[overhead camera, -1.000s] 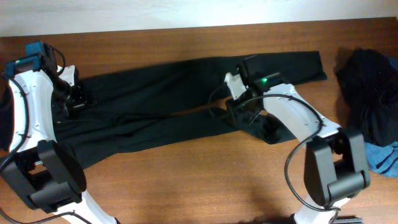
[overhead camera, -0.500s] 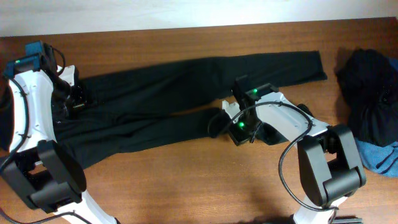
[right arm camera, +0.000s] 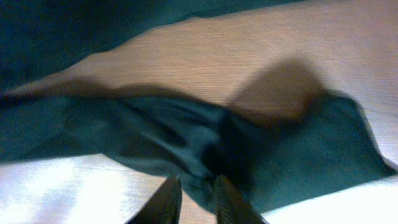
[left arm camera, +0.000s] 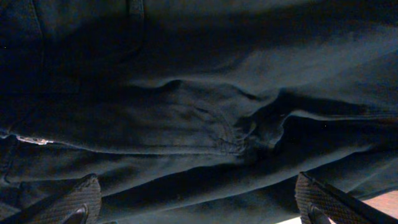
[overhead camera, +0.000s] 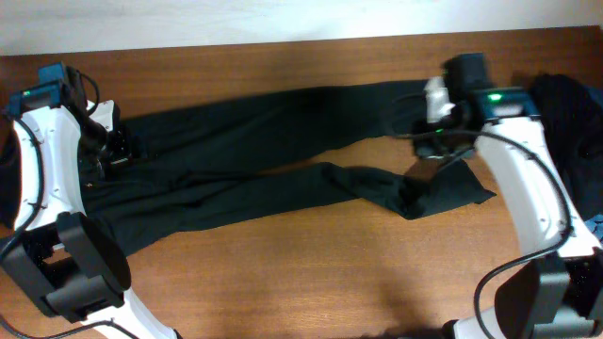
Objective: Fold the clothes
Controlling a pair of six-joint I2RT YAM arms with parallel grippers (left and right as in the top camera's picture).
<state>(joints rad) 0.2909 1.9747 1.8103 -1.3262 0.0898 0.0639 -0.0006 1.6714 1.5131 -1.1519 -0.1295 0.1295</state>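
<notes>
The long black trousers [overhead camera: 236, 160] lie spread across the wooden table, waist to the left and legs to the right. My left gripper [overhead camera: 111, 151] hovers low over the waist end; in the left wrist view it [left arm camera: 199, 205] is open wide over wrinkled black fabric [left arm camera: 199, 106]. My right gripper [overhead camera: 435, 143] is raised at the right, between the two leg ends. In the right wrist view its fingers [right arm camera: 194, 193] are opening above a fold of the near leg [right arm camera: 186, 137]. That leg's end [overhead camera: 452, 193] lies crumpled on the table.
A pile of black clothes [overhead camera: 570, 122] sits at the far right, partly behind my right arm. A sliver of the blue piece [overhead camera: 596, 223] shows at the right edge. Bare wood [overhead camera: 283, 273] runs along the front of the table.
My right arm has swung from the middle of the trousers up and to the right, leaving the near leg's fabric on the table. The left arm has not moved.
</notes>
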